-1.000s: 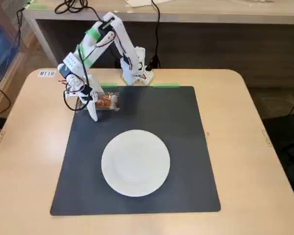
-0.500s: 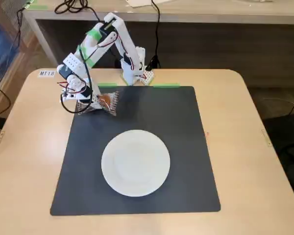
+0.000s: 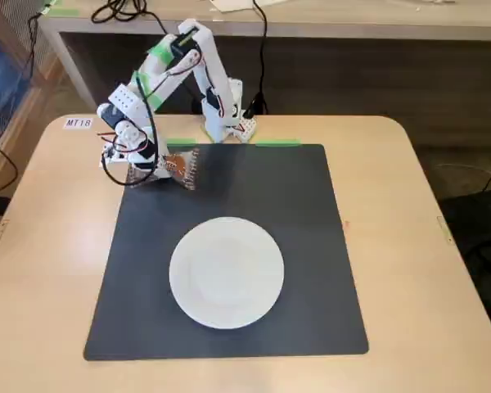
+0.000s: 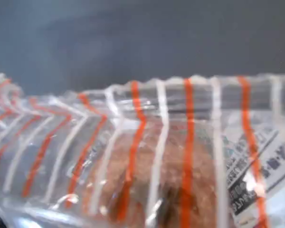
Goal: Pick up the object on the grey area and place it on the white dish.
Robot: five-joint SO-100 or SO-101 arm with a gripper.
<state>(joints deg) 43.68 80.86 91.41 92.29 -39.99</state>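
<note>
The snack packet (image 3: 181, 167), clear wrapper with orange-brown contents, hangs in my gripper (image 3: 165, 169) above the far left corner of the dark grey mat (image 3: 295, 237). The gripper is shut on the packet, which is lifted off the mat. In the wrist view the packet (image 4: 147, 166) fills the lower frame, with orange and white stripes and brown contents, and the mat (image 4: 142, 38) lies behind it. My fingers do not show in the wrist view. The white round dish (image 3: 227, 272) sits empty in the middle of the mat, nearer the camera than the gripper.
The mat lies on a light beige tabletop (image 3: 417, 246). The arm's base (image 3: 225, 123) stands at the mat's far edge. Cables (image 3: 123, 10) lie on a bench behind the table. A small label (image 3: 78, 123) sits at the table's far left corner.
</note>
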